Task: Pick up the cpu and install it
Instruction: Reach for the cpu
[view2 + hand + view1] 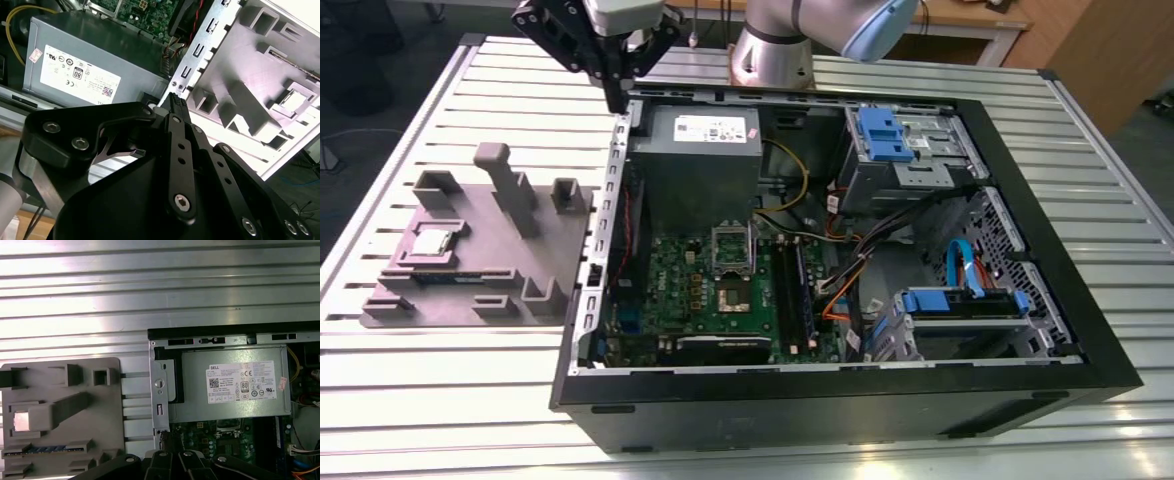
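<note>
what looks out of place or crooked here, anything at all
Nothing stands out. The cpu lies flat in its pocket on the grey tray, which sits level beside the open computer case. The gripper hovers empty above the case's corner.

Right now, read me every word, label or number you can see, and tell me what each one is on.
The white label on the power supply: fine print and marks, too small to quote reliably.
The small sticker at that label's edge: unreadable.
The cpu on the grey tray: no readable marking.
The motherboard: no readable print.
</note>
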